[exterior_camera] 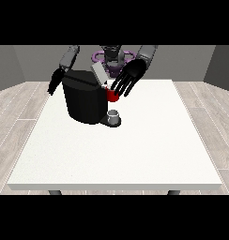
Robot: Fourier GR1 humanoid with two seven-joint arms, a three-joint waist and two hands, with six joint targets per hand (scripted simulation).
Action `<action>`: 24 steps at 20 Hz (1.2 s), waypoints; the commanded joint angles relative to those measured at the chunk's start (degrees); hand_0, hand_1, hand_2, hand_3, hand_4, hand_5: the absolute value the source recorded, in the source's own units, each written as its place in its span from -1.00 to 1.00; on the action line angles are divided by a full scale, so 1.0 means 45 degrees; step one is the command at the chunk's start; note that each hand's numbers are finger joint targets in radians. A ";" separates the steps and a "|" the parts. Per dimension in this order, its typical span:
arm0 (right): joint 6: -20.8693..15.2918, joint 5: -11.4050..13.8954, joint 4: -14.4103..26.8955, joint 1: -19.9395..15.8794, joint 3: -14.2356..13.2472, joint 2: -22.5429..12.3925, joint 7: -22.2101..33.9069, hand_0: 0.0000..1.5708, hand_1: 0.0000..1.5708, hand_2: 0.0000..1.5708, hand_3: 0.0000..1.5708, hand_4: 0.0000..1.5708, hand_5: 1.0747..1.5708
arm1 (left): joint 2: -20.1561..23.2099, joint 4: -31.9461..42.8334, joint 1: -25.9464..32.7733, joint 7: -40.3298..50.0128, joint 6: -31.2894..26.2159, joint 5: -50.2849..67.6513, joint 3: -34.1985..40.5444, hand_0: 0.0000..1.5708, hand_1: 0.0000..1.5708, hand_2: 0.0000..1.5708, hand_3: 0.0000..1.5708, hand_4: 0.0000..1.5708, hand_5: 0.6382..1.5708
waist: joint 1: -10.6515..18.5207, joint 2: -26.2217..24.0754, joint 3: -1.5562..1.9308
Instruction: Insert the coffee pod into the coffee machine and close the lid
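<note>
The black coffee machine (85, 101) stands at the table's back left, with its grey lid (98, 73) tilted up. A red thing at the machine (111, 95) shows on the machine's right side. The hand at the view's right (131, 74) hovers just above and to the right of that red thing, its fingers straight, spread and pointing down at it, with nothing visible in them. The hand at the view's left (54, 83) hangs beside the machine's left edge, fingers relaxed and pointing down. A small grey thing (114, 115) sits on the machine's base.
The white table (135, 154) stretches wide towards the camera in front of the machine. The robot's torso (112, 57) is behind the machine at the far edge. Wooden floor surrounds the table.
</note>
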 commanded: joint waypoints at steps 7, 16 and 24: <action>0.0034 -0.0442 0.1527 0.2329 -0.0615 0.0071 -0.0906 -1.00 -1.00 -1.00 -1.00 -1.00 1.00 | -0.2159 -0.0598 0.2475 0.0362 -0.0786 0.1132 0.0212 -1.00 -1.00 -0.64 -1.00 -1.00 1.00 | 0.1983 -0.3220 -0.0014; 0.0122 -0.0593 0.1551 0.4420 -0.0834 0.0038 -0.1651 -1.00 -1.00 -1.00 -1.00 -1.00 1.00 | -0.5875 -0.0218 0.6262 -0.1003 -0.0593 0.6342 0.4144 -1.00 -1.00 -1.00 -1.00 -0.91 1.00 | 0.3759 -0.5828 -0.0044; 0.1691 -0.1473 -0.0059 0.3699 -0.0205 0.0180 -0.0996 -1.00 -1.00 -1.00 -1.00 -1.00 1.00 | -0.5818 -0.0328 0.8049 -0.0075 -0.1143 0.6582 0.4012 -1.00 -1.00 -1.00 -1.00 -0.44 1.00 | 0.4313 -0.7600 -0.0016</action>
